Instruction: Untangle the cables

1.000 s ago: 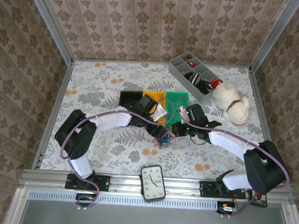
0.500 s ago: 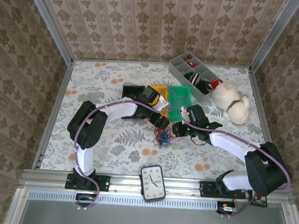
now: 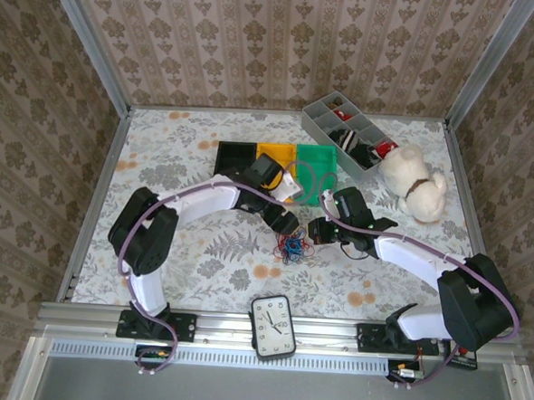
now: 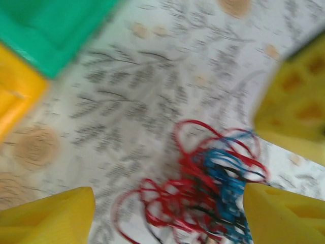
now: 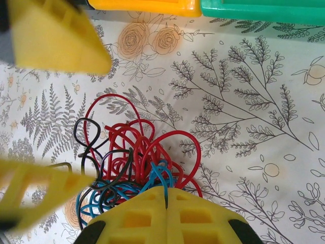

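Yellow-fingered right gripper (image 5: 166,203) is clamped on your tangled bunch of thin red, blue and black cables (image 5: 134,152), lying on the floral desk (image 5: 244,101). Your left gripper (image 4: 167,202) hangs wide open above them, its elbow swung further left than half a second ago.

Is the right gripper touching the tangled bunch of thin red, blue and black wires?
Touching. The right wrist view shows the right gripper shut, with a blue strand of the wire bunch running into its jaws' seam.
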Motion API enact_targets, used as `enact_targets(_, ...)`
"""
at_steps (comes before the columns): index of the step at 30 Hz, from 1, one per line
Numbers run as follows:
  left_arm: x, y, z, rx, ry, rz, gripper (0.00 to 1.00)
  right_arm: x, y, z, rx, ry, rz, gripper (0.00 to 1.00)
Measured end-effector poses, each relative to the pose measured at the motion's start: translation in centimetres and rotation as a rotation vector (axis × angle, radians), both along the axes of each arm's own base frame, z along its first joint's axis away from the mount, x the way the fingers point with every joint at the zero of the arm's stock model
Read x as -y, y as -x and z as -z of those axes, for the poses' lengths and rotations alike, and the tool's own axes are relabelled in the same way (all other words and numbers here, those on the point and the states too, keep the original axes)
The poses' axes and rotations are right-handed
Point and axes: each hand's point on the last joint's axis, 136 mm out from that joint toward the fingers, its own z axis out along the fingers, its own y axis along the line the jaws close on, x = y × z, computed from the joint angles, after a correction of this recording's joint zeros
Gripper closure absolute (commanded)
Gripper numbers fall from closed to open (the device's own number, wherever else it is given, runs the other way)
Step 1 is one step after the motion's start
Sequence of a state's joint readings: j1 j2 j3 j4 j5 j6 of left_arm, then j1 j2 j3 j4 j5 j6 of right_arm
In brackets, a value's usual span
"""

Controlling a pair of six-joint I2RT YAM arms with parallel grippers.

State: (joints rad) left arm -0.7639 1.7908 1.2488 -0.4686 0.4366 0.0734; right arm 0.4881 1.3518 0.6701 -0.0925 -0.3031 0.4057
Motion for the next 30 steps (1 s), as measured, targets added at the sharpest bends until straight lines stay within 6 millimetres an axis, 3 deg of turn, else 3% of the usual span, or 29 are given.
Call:
enact_targets(6, -0.6, 1.7, 1.1, -0.039, -0.024, 0.019, 0.25, 0.0, -0.2, -0.1, 0.002, -0.007, 0.013, 1.0)
enact_targets(14, -0.3, 1.3, 4.0, -0.076, -0.052, 0.012, 0.32, 0.0, -0.3, -0.2, 0.004, -0.011, 0.016, 1.0)
enact_targets(19, 0.1, 1.2, 4.4, -0.097, -0.038, -0.001, 0.5, 0.0, -0.3, -0.2, 0.004, -0.011, 0.016, 1.0)
enact_targets(24, 0.2, 0.7, 4.6, -0.107, -0.025, -0.025, 0.78, 0.0, -0.2, 0.1, -0.002, -0.008, 0.016, 1.0)
enact_targets(30, 0.5, 0.2, 4.9, -0.115, -0.009, -0.042, 0.97, 0.0, -0.2, 0.7, -0.018, 0.001, 0.017, 1.0)
